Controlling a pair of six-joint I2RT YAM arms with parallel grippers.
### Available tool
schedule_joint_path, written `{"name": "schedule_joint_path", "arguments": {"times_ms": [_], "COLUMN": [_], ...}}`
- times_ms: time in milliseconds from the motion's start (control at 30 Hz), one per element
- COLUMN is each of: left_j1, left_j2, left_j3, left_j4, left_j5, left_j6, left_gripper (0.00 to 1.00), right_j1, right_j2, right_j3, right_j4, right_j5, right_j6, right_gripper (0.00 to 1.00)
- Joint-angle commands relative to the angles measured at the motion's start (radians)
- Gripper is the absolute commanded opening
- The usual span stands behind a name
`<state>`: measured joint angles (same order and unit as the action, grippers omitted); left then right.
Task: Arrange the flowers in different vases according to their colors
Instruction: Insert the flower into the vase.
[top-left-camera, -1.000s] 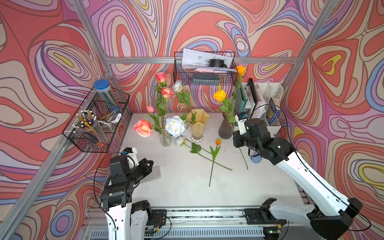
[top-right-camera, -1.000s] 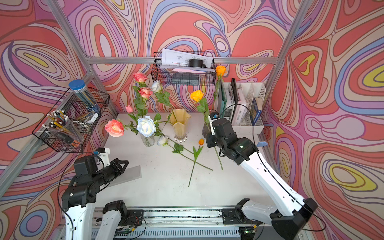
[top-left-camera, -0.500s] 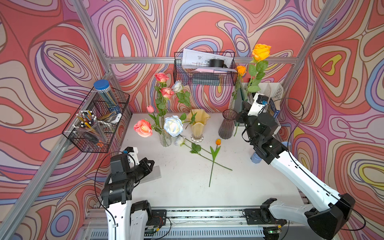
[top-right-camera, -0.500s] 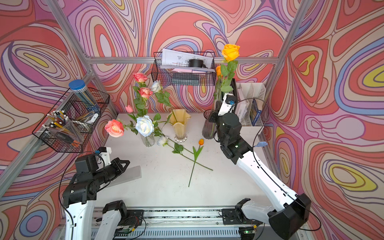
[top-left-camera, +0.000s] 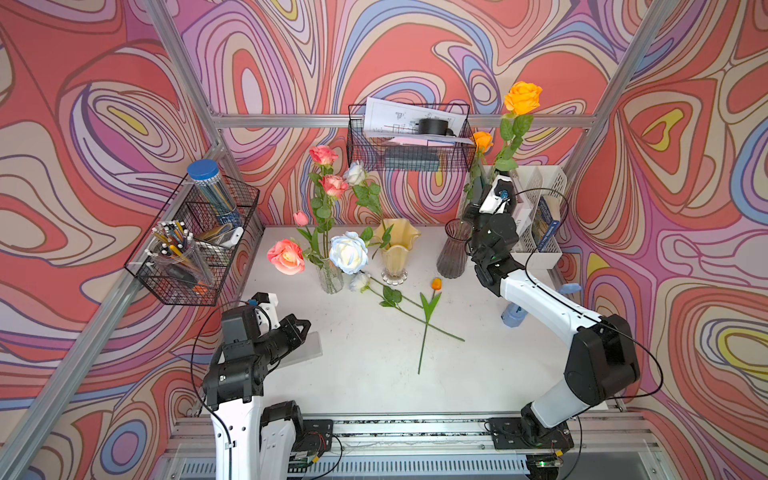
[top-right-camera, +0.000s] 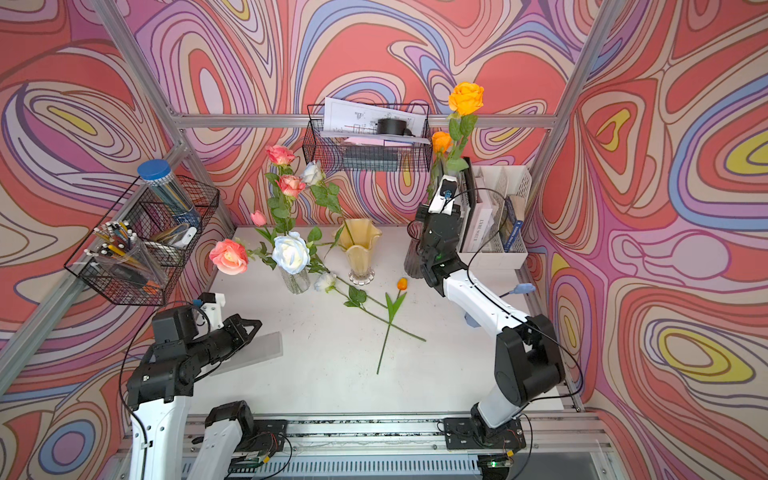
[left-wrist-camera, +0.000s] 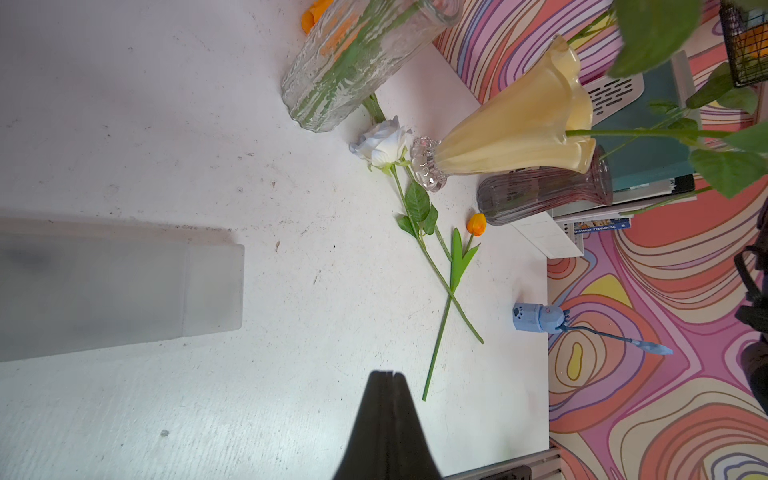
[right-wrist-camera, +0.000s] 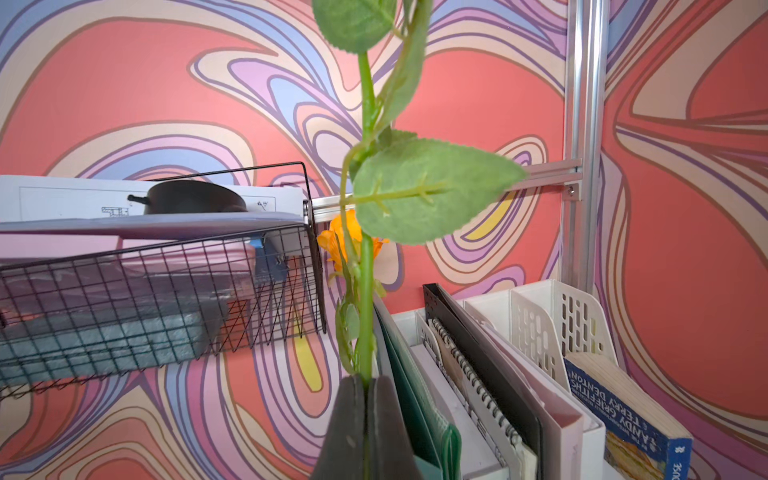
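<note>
The right arm is bent at the elbow, with the forearm stretched toward the back right corner and the wrist about level. The right pincer (right-wrist-camera: 365, 384) is pointed about level toward the back and clamped on the green stem of an orange rose (top-left-camera: 523, 96). This rose is held upright, with its bloom high above the purple vase (top-left-camera: 453, 253), which stands just beside the wrist. A smaller orange rose (top-left-camera: 482, 141) is seen lower down; its stem is hidden behind the arm.

The left arm is folded low at the near left of the surface (top-left-camera: 374, 374). The left pincer (left-wrist-camera: 386, 376) is slanted downward, pressed together and empty. A white rose (top-left-camera: 359, 281) and an orange tulip (top-left-camera: 436, 284) are laid with stems crossed, before the yellow vase (top-left-camera: 395, 249).
</note>
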<state>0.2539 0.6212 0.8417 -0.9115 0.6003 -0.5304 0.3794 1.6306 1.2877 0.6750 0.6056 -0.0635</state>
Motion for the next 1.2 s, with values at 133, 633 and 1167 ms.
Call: {"name": "schedule_joint_path", "arguments": {"times_ms": [133, 633, 1167], "left_j1": [-0.005, -0.004, -0.022], "left_j2": [0.012, 0.030, 0.065], "left_j3": [-0.020, -0.026, -0.064], "left_j4": [0.032, 0.041, 0.049], "left_j5": [0.016, 0.032, 0.104], "left_j6": [0.017, 0.015, -0.027], "left_gripper": [0.00, 0.00, 0.00], "right_j1": [-0.050, -0.044, -0.033], "right_j2": [0.097, 0.197, -0.275], "right_j3": [0.075, -0.044, -0.238], "right_j4": [0.096, 0.092, -0.485], "right_j5": [-0.017, -0.152, -0.400], "right_j6": [-0.009, 0.138, 0.197], "right_gripper": [0.00, 0.41, 0.75]}}
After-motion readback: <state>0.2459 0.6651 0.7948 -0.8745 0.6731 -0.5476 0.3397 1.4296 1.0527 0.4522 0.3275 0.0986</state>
